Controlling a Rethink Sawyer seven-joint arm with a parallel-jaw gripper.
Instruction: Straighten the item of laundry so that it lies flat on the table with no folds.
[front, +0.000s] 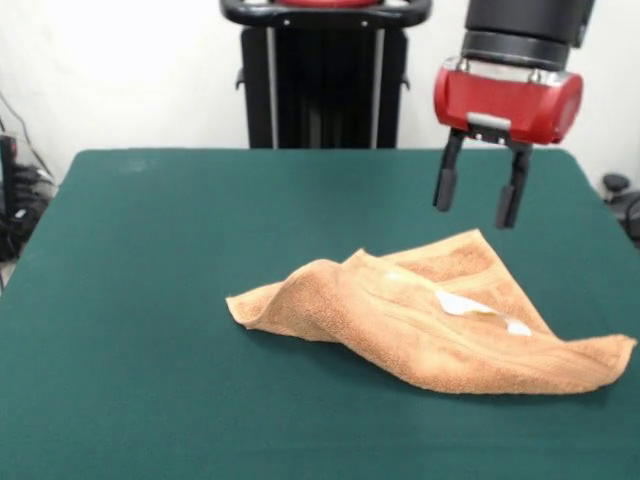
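Note:
The orange-tan terry towel (430, 325) lies crumpled on the dark green table (150, 300), right of the middle. It is folded over on itself, with a raised ridge running to a point at its left end. A small white label (470, 305) shows on its top, and a woven band shows near its far corner. My gripper (477, 202) hangs in the air above the towel's far corner, clear of the cloth. Its two black fingers (445, 185) stand apart, open and empty.
The robot's black pedestal (325, 80) stands behind the table's far edge. Cables and dark gear (15, 200) sit off the table's left side. A dark object (620, 195) sits off the right edge.

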